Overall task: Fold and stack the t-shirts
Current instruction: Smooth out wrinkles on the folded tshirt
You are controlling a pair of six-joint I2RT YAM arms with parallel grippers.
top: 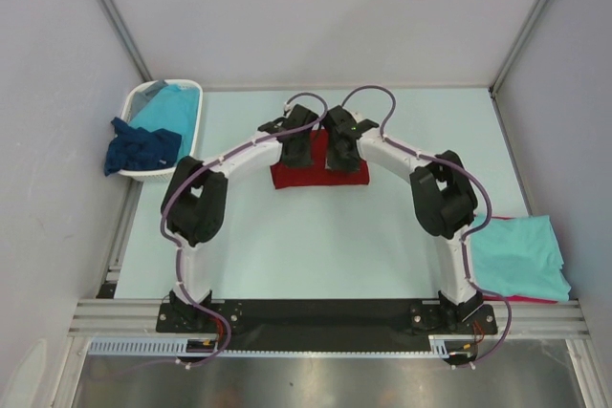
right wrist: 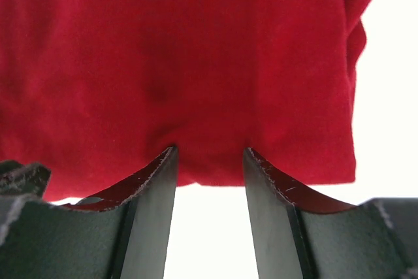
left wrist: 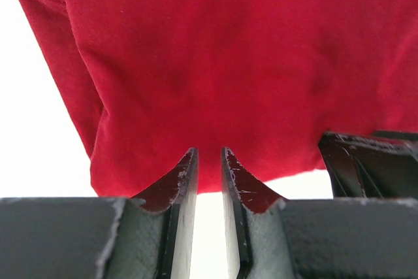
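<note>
near room: surface [top: 316, 246] is bare btwn the arm bases and the red shirt [top: 318, 179]. Plenty of room to draw cloth toward the robot.
near R edge: folded teal shirt [top: 516, 255] lies at the surface's right edge on a 2nd red shirt [top: 540, 300], which shows only as a sliver. Prob. the stack. It sits tight to the edge, so there is little margin for setting more on it.
step: judged late in the fold of the red shirt. It's a compact rectangle, so either a last fold or the pick-up for the stack.
red shirt: mid surface, lying flat, both claws just above it side by side.
L claw [left wrist: 208, 151]: jaws nearly together w/ a thin slit, hem right at the tips. Can't tell if cloth is nipped.
R claw [right wrist: 209, 149]: jaws apart, looks released. Hem crosses the gap at the tips, no pinch seen.
next move: calls for both claws to clench on the same hem, lift level and travel together, prob. right & nearer to the stack. The claws are very close, so risk of bumping each other.
far L: basket [top: 142, 96] in the far-left corner, well apart from the red shirt. Navy shirt [top: 143, 145] hangs over its near rim and a loose teal shirt [top: 174, 107] lies inside. Both not yet folded.
far room: a bare strip of surface btwn the red shirt and the back wall [top: 316, 16].
</note>
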